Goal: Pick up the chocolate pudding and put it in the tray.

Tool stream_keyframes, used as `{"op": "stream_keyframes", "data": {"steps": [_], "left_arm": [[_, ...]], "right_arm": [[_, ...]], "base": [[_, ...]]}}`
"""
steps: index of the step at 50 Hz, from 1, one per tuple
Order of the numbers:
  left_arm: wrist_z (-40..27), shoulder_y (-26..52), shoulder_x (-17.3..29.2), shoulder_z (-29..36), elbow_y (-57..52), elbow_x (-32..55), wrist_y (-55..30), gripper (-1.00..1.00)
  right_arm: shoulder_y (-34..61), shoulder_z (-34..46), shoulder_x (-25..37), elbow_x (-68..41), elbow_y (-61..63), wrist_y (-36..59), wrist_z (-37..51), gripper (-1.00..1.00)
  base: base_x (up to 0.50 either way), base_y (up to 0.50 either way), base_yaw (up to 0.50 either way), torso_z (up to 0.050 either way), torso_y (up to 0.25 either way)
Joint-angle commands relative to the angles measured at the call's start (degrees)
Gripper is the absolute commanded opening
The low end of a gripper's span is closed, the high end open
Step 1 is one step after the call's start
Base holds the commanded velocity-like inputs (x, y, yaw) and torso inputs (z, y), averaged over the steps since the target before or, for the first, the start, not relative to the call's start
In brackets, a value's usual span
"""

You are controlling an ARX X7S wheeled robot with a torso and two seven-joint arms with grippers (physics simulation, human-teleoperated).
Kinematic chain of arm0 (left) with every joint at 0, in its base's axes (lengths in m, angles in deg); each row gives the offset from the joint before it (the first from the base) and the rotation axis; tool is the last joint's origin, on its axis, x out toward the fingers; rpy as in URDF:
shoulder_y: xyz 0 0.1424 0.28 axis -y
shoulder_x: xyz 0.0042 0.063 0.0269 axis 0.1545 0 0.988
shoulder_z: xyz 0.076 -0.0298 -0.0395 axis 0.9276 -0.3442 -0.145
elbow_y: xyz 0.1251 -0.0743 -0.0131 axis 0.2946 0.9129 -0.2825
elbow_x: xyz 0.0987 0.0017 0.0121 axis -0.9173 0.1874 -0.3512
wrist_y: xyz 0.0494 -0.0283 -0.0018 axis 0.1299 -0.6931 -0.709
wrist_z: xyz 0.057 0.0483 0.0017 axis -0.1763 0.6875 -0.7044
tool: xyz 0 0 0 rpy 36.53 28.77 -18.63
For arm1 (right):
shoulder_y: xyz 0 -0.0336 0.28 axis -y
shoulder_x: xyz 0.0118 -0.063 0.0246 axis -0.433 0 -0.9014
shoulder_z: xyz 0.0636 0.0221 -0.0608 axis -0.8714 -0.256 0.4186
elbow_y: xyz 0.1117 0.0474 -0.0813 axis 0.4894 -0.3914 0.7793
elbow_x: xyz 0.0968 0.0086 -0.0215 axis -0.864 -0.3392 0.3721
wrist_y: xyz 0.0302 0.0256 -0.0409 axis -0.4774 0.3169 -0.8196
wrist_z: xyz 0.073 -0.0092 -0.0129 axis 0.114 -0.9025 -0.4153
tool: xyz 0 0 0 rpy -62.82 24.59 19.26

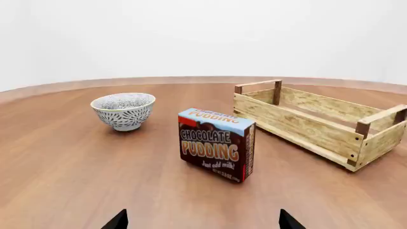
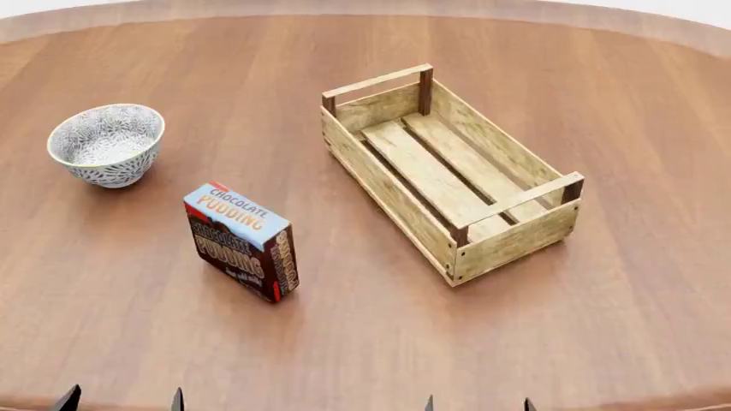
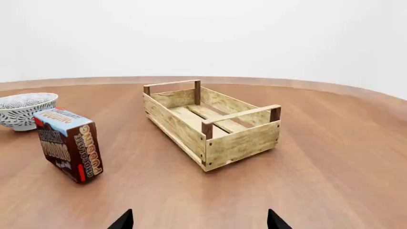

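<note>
Only the dark fingertips of each gripper are seen, cut off at the lower edge of every view. The left gripper (image 2: 122, 399) and the right gripper (image 2: 478, 403) are each shown with tips spread apart and nothing between them; the arms themselves are out of frame.

The small rectangular chocolate pudding carton (image 2: 241, 241), light blue on top with orange lettering and dark brown sides, is stood upright on the round brown wooden table (image 2: 639, 325), well clear of both grippers. Its printed front is read fully only in the left wrist view (image 1: 216, 144); in the right wrist view (image 3: 68, 144) mainly a narrow side is shown.

The oblong light-wood slatted tray (image 2: 448, 171), with raised bar handles at both ends, is set beside the carton, apart from it. Its slatted floor is seen best from the head view. A grey-white patterned round bowl (image 2: 106, 144) sits beyond the carton, partly cut off in the right wrist view (image 3: 22, 110).

Bare tabletop lies between the carton and the tray.
</note>
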Motion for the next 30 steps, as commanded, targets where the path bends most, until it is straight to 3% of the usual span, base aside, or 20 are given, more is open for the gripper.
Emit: {"op": "stream_keyframes", "data": {"steps": [1, 13, 30], "left_arm": [[-0.64, 0.0, 0.57, 0.39, 0.0, 0.56, 0.0, 1.0], [-3.54, 5.8, 3.38, 3.22, 3.85, -2.74, -0.67, 1.0], [-5.16, 5.67, 4.67, 5.11, 3.87, -2.39, -0.7, 1.0]], "right_arm": [[0.55, 2.36, 1.89, -1.91, -1.11, -0.63, 2.32, 1.0], [5.36, 4.89, 4.03, -2.35, 0.32, 3.27, 2.1, 1.0], [6.9, 6.78, 4.67, -3.18, -2.51, 1.52, 3.34, 1.0]], "base": [[0.0, 0.0, 0.0, 0.0, 0.0], [0.01, 0.0, 0.0, 0.0, 0.0], [0.23, 0.01, 0.0, 0.0, 0.0]]}}
